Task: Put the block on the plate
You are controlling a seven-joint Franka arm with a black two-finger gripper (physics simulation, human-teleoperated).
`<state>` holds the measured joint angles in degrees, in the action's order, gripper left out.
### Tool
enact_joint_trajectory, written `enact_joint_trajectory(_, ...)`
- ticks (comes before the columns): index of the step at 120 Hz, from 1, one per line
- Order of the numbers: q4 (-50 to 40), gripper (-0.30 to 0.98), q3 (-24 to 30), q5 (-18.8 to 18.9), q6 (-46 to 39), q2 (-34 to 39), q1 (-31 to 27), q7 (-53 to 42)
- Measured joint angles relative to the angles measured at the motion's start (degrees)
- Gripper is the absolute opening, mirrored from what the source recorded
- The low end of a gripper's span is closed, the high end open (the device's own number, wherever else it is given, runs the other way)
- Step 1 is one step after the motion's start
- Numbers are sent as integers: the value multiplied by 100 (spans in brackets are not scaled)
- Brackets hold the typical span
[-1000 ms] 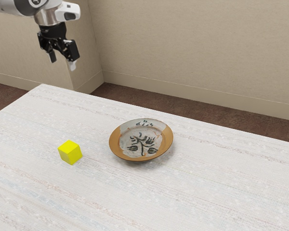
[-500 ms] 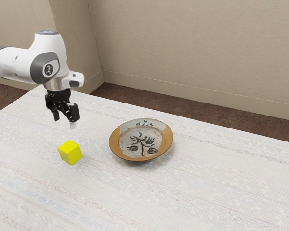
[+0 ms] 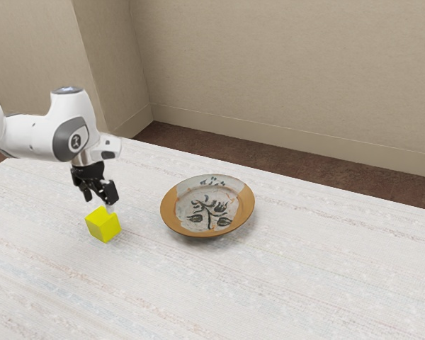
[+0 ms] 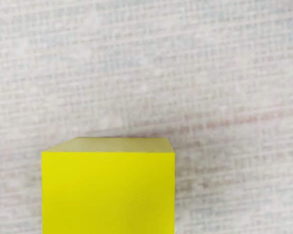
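Your white table point(image 3: 304, 283) spreads around everything, its far edge running behind the plate. Your arm point(image 3: 35, 136) reaches in from the exterior view's left. The plate point(image 3: 170, 218) sits well apart from the block, with a strip of tabletop between. Your gripper point(image 3: 99, 204) has its fingers parted, released, just above the yellow block point(image 3: 103, 225), which rests on the table.
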<state>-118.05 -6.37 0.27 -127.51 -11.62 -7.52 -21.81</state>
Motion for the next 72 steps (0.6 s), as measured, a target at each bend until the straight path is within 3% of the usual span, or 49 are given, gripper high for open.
enact_joint_trajectory(72,-26,69,162,-144,-457,-454,-358,-542)
